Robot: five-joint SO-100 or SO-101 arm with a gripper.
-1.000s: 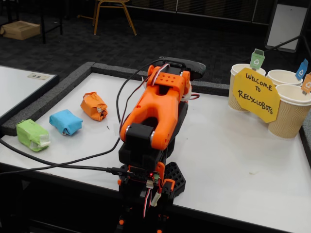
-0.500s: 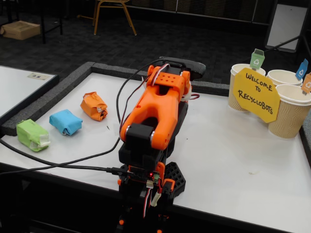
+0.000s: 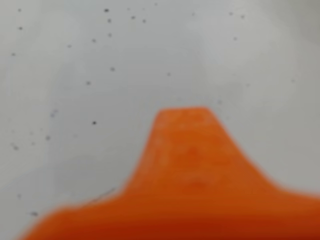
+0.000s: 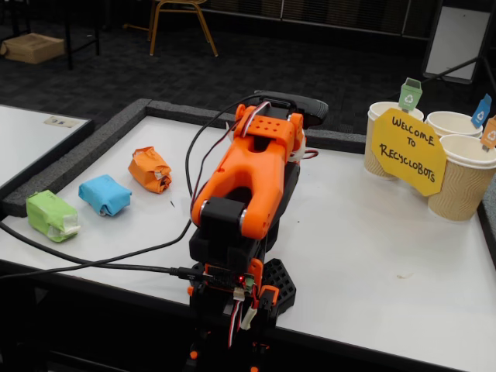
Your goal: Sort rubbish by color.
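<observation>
Three pieces of rubbish lie in a row at the left of the white table in the fixed view: an orange lump [image 4: 149, 169], a light blue lump [image 4: 105, 194] and a light green lump [image 4: 51, 215]. The orange arm [image 4: 248, 174] sits folded at the table's front middle, well right of them. Its gripper end is tucked at the far side, behind the arm. In the wrist view one blurred orange finger [image 3: 185, 150] of the gripper [image 3: 182, 114] hangs close over bare white table. No second finger shows and nothing is held.
Three beige paper cups [image 4: 465, 186] with green [image 4: 410, 94], blue [image 4: 481, 111] and orange [image 4: 490, 132] tags stand at the back right behind a yellow sign [image 4: 408, 151]. Black cables [image 4: 116, 257] cross the front left. A second table [image 4: 31, 139] adjoins at the left.
</observation>
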